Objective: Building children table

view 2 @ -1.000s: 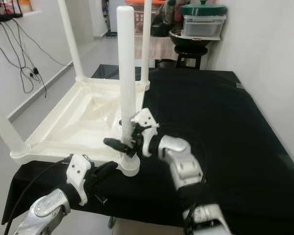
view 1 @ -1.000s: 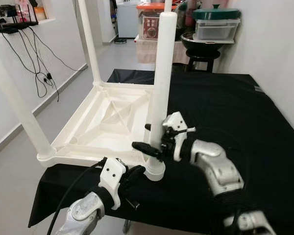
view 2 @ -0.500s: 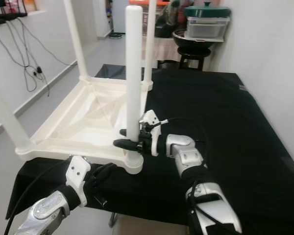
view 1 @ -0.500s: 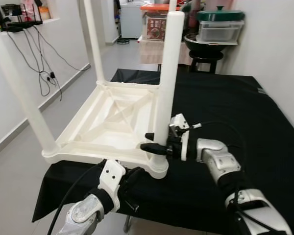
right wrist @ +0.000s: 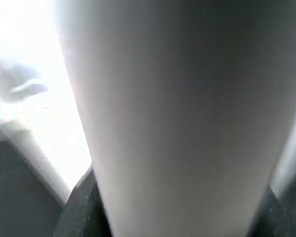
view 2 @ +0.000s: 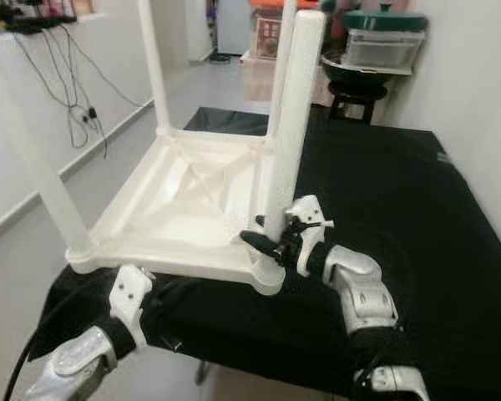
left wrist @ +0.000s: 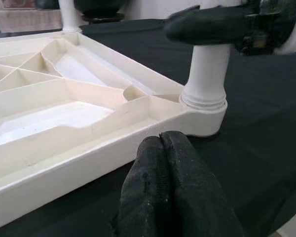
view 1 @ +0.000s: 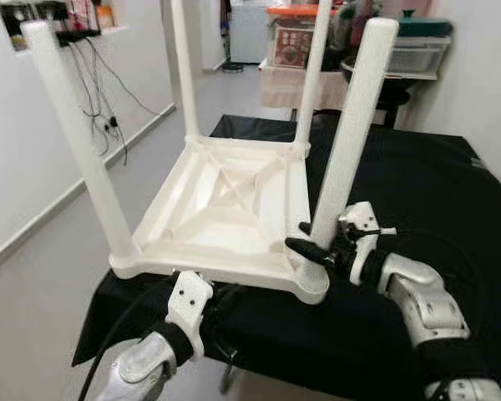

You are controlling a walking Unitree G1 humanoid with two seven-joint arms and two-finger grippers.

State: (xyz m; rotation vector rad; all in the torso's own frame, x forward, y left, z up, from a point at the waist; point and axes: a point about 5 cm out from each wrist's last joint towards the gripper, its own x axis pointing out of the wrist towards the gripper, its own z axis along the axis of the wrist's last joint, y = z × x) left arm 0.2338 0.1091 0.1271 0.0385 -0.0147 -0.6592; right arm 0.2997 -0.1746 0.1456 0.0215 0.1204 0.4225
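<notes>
Your white plastic children's table (view 1: pixel 225 209) lies upside down on the near left corner of the bench (view 1: pixel 417 192), which is draped in black cloth. Its ribbed underside faces up and 4 white legs stand up from its corners. The nearest leg (view 1: pixel 344 142) rises from the round socket (view 1: pixel 313 284) at the near right corner and leans a little to the right.

Your right tool (view 1: pixel 313 251) grips that leg just above the socket, 1 black finger on each side of it, with the silver arm reaching in from the right across the cloth. In the right wrist view the leg (right wrist: pixel 182 118) sits pressed between the 2 dark pads.

Your left tool (left wrist: pixel 163 148) sits low at the bench's front edge, just beside the table's near rim (left wrist: pixel 89 148), its 2 fingers pressed together with nothing between them.

Beyond the bench you have a grey floor (view 1: pixel 142 159), a white wall (view 1: pixel 17 142) with hanging black cables (view 1: pixel 108 92), and storage boxes (view 1: pixel 417 54) at the back.
</notes>
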